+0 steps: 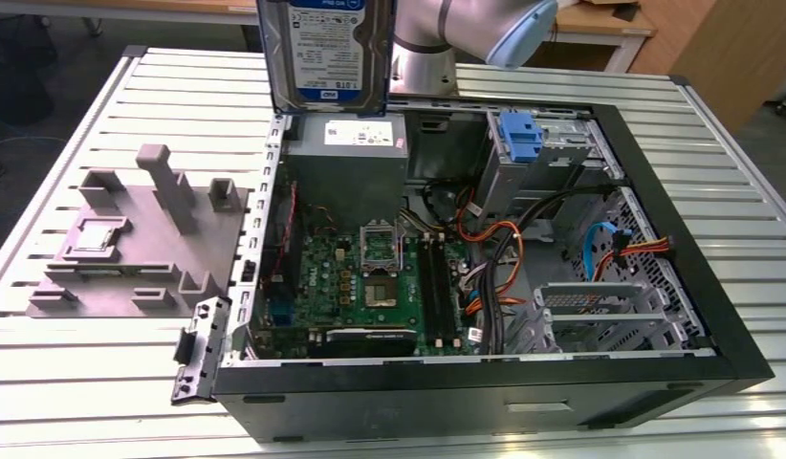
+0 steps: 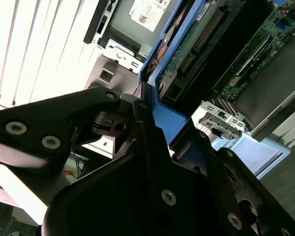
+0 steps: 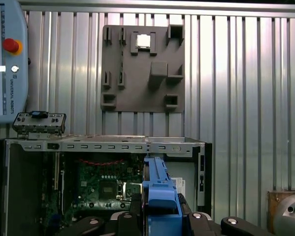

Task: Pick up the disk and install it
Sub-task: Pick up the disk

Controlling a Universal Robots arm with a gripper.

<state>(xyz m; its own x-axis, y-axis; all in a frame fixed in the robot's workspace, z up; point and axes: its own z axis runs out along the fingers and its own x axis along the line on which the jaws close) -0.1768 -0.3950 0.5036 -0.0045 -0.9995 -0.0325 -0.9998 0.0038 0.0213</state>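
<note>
Flat silver-grey hard drive with white-and-blue label and blue plastic carrier frame, the disk [image 1: 325, 48], hangs upright in the air above the far edge of the open black computer case [image 1: 699, 287], right over the grey metal power supply box [image 1: 348, 153]; not installed yet. Black two-finger gripper [image 3: 160, 219] is pinched on the disk's blue frame, drive edge-on between the jaws in both wrist views. Inside the case: green motherboard [image 1: 367, 277], a bundle of orange and blue cables [image 1: 495, 249], and a silver metal drive cage [image 1: 559, 143] holding a bare blue plastic bracket [image 1: 521, 139], off to the exterior view's right of the disk. Grey plastic fixture plate [image 1: 138, 249] with a small square silver chip [image 3: 143, 41] lies on the slatted metal table [image 1: 87, 382], close beside the case. Risks, as judged: the grip is on plastic frame only, so the drive may tilt or slip out under a side load; the hanging drive could clip the case rim or power supply on descent; loose cables near the cage could snag or block seating; the bracket already in the bay may mean a misaligned or jammed slot.
</note>
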